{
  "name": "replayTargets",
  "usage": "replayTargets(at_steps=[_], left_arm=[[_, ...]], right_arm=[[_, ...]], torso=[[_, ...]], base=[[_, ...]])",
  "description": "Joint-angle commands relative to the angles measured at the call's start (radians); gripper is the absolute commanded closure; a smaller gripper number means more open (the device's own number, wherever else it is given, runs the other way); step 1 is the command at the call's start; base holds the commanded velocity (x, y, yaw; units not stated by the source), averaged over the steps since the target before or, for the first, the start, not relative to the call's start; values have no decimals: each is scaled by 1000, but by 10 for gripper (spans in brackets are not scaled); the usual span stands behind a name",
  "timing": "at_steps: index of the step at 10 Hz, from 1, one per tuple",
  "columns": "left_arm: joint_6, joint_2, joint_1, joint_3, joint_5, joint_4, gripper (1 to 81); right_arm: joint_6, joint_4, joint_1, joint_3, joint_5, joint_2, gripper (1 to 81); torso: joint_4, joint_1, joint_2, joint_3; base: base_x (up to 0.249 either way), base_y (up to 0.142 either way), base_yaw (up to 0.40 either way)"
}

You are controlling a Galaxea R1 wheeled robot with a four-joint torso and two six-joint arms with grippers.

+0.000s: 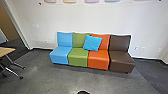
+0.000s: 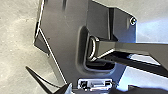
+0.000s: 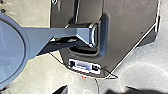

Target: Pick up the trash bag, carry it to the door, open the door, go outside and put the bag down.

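In the left wrist view my left gripper [image 2: 100,88] has two dark tips standing apart near the picture's edge. A black, uneven shape [image 2: 121,90] lies by them; what it is I cannot tell. My right gripper [image 3: 97,88] in the right wrist view also has its dark tips well apart, with a similar black shape [image 3: 117,91] close by. I cannot make out a trash bag for certain. At the head view's bottom edge a small dark rounded thing [image 1: 83,92] pokes in, too little of it to name.
A row of blue, green, orange and brown seats [image 1: 78,57] stands against the white wall [image 1: 87,18], a blue cushion [image 1: 92,43] on it. To the left are a wheeled table [image 1: 6,51] and an opening in the wall. Grey floor [image 1: 55,80] lies before the seats.
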Motion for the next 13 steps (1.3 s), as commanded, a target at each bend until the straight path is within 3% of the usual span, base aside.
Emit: replayTargets(at_steps=[1,2,4,6,7,8,10,11,13], left_arm=[[-1,-110,-50,101,68,-78,10],[-1,-131,-62,122,70,-89,10],[-1,-156,-96,130,74,-124,10],[-1,-174,-141,124,111,-174,10],[-1,-185,-168,118,134,-204,10],[-1,-197,-204,118,156,-217,10],[-1,-210,-266,116,211,-253,10],[-1,-213,-288,118,211,-299,10],[-1,-213,-314,116,212,-327,10]], right_arm=[[8,13,42,237,-86,-222,10],[11,15,50,274,-80,-262,10],[11,38,74,364,-80,-342,10],[11,59,97,427,-78,-406,10],[11,74,113,461,-80,-441,10],[11,79,130,492,-80,-468,10],[11,87,156,564,-81,-523,10],[11,91,163,574,-81,-535,10],[11,102,168,578,-81,-543,10]], torso=[[0,64,-100,-57],[0,71,-111,-96],[0,102,-160,-129],[0,141,-222,-188],[0,161,-253,-195],[0,187,-293,-158],[0,222,-346,-177],[0,243,-379,-180],[0,285,-446,-181]], base=[[0,0,0],[0,0,0],[0,0,0],[0,0,0],[0,0,0],[0,0,0],[0,0,0],[0,0,0],[0,0,0]])
